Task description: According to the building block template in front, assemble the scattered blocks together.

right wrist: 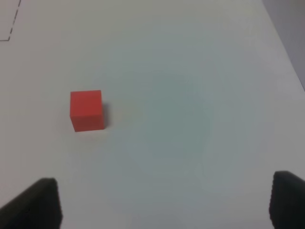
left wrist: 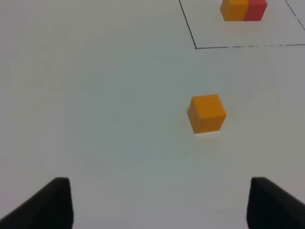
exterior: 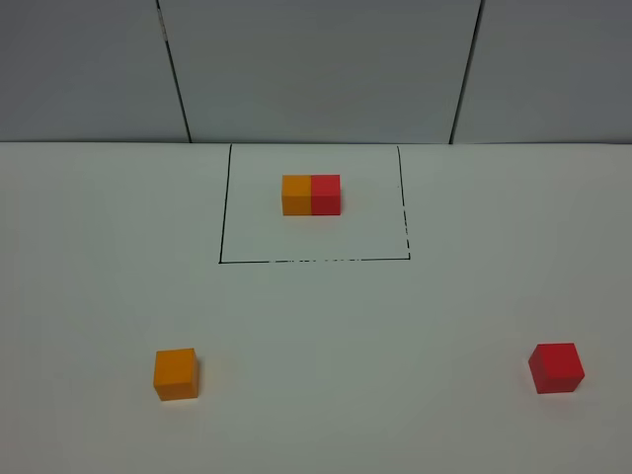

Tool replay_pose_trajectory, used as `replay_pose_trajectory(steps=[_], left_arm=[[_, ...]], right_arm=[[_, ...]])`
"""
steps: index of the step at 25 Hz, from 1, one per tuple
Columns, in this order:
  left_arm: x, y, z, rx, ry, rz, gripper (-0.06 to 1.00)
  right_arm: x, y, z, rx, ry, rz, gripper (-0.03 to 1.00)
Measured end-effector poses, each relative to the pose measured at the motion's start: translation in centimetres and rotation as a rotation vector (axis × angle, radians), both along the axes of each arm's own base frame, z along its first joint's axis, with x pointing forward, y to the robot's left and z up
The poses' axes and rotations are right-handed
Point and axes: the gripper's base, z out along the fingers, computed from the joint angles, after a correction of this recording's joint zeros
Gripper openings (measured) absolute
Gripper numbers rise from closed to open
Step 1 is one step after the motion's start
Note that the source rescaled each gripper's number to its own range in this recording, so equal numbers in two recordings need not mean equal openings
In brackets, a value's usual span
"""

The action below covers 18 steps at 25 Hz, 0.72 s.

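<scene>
The template, an orange block [exterior: 296, 195] joined to a red block [exterior: 326, 194], sits inside a black outlined square [exterior: 314, 260] at the back of the table; it also shows in the left wrist view [left wrist: 243, 10]. A loose orange block [exterior: 176, 374] lies front left, also in the left wrist view [left wrist: 207, 113]. A loose red block [exterior: 556, 367] lies front right, also in the right wrist view [right wrist: 87, 110]. My left gripper [left wrist: 159, 202] is open and empty, short of the orange block. My right gripper [right wrist: 164, 202] is open and empty, short of the red block. Neither gripper shows in the exterior view.
A white table [exterior: 346, 355] carries everything. A grey panelled wall [exterior: 316, 69] stands behind its far edge. The table's right edge shows in the right wrist view [right wrist: 286, 43].
</scene>
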Motion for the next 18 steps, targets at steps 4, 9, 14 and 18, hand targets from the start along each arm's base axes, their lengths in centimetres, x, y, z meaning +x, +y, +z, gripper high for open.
replay_pose_trajectory(steps=[4,9,14,18], left_arm=[[0.00,0.00,0.00,0.000,0.000,0.000,0.71],[0.00,0.00,0.00,0.000,0.000,0.000,0.71],[0.00,0.00,0.00,0.000,0.000,0.000,0.71],[0.00,-0.01,0.00,-0.001,0.000,-0.001,0.71]], right_arm=[[0.00,0.00,0.00,0.000,0.000,0.000,0.75],[0.00,0.00,0.00,0.000,0.000,0.000,0.75],[0.00,0.00,0.00,0.000,0.000,0.000,0.75],[0.00,0.00,0.00,0.000,0.000,0.000,0.75]])
